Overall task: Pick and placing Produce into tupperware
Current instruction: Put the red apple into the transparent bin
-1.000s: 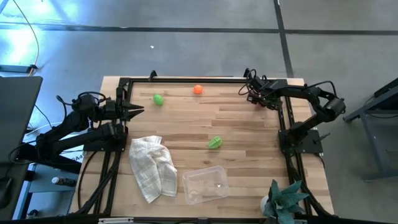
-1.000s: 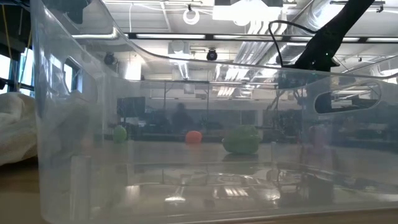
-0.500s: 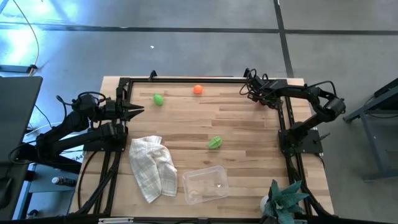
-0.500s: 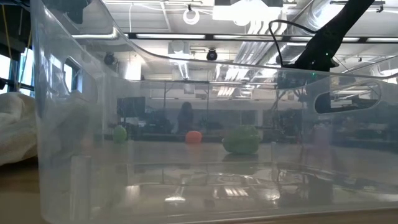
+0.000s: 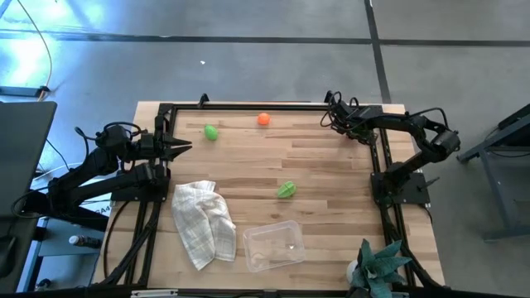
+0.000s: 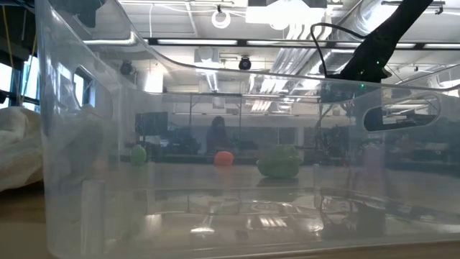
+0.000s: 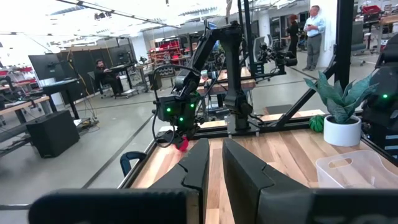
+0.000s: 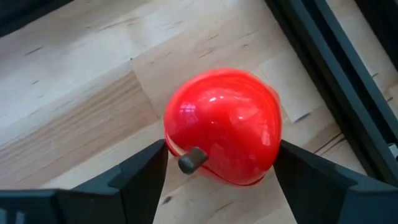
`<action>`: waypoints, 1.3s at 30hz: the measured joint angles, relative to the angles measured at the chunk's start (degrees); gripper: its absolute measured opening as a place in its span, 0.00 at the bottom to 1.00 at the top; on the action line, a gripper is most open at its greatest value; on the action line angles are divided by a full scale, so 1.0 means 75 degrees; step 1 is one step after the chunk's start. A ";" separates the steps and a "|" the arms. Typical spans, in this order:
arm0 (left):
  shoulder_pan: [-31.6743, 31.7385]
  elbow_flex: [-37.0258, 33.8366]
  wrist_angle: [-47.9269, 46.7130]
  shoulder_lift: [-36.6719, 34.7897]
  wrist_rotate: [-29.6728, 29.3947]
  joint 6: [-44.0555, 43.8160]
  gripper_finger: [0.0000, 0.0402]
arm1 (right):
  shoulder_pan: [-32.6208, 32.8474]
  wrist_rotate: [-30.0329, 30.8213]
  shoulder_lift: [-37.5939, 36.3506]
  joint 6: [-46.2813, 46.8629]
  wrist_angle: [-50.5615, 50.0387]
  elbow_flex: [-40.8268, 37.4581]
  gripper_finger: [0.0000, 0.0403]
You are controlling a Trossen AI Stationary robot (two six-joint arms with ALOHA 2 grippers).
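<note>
A red produce piece (image 8: 224,134) with a short stem lies at the table's far right corner, between the fingers of my right gripper (image 8: 222,146) (image 5: 335,122), which points steeply down. The round green piece (image 5: 211,132) and the orange piece (image 5: 263,119) rest on the far part of the table. The light-green leafy piece (image 5: 286,189) rests mid-table. The clear tupperware (image 5: 272,245) stands near the front edge, with no produce in it. My left gripper (image 5: 184,146) waits shut and level at the left edge. My right gripper has one finger (image 8: 146,168) against one side (image 8: 171,134) of the red produce and the other finger against the opposite side (image 8: 277,134). The fingers come from above, slanting down. The piece lies tipped, stem toward the camera. I cannot tell whether it rests on the wood.
A white checked cloth (image 5: 203,222) lies crumpled left of the tupperware. A teal spiky plant (image 5: 381,263) stands at the front right corner. Black frame rails (image 8: 336,74) run close beside the red produce. Bare wood (image 5: 315,157) lies between the far corner and the tupperware.
My right gripper has rolled slightly about its own line while staying over the far right corner. Its finger gap is unchanged.
</note>
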 joint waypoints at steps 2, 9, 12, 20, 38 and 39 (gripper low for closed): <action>-0.0003 -0.0001 0.0000 0.0000 0.0001 0.0000 0.09 | 0.0000 -0.0004 0.0036 -0.0049 0.0002 0.0003 0.69; -0.0003 -0.0001 0.0000 0.0000 -0.0002 0.0000 0.09 | 0.0003 -0.0305 0.0396 -0.0219 0.0022 0.0003 0.69; -0.0001 -0.0001 0.0000 0.0001 0.0001 0.0000 0.09 | 0.0003 -0.0470 0.0536 -0.0395 0.0121 0.0005 0.68; -0.0001 -0.0001 0.0000 0.0000 0.0000 0.0000 0.09 | 0.0006 -0.0490 0.0568 -0.0126 0.0124 0.0015 0.61; -0.0003 -0.0001 0.0000 0.0000 -0.0002 0.0000 0.09 | 0.0302 0.0062 0.0178 -0.0143 -0.0211 0.0003 0.60; 0.0000 -0.0001 0.0000 0.0000 -0.0002 0.0000 0.09 | 0.0303 0.0114 0.0098 -0.0143 -0.0270 0.0003 0.60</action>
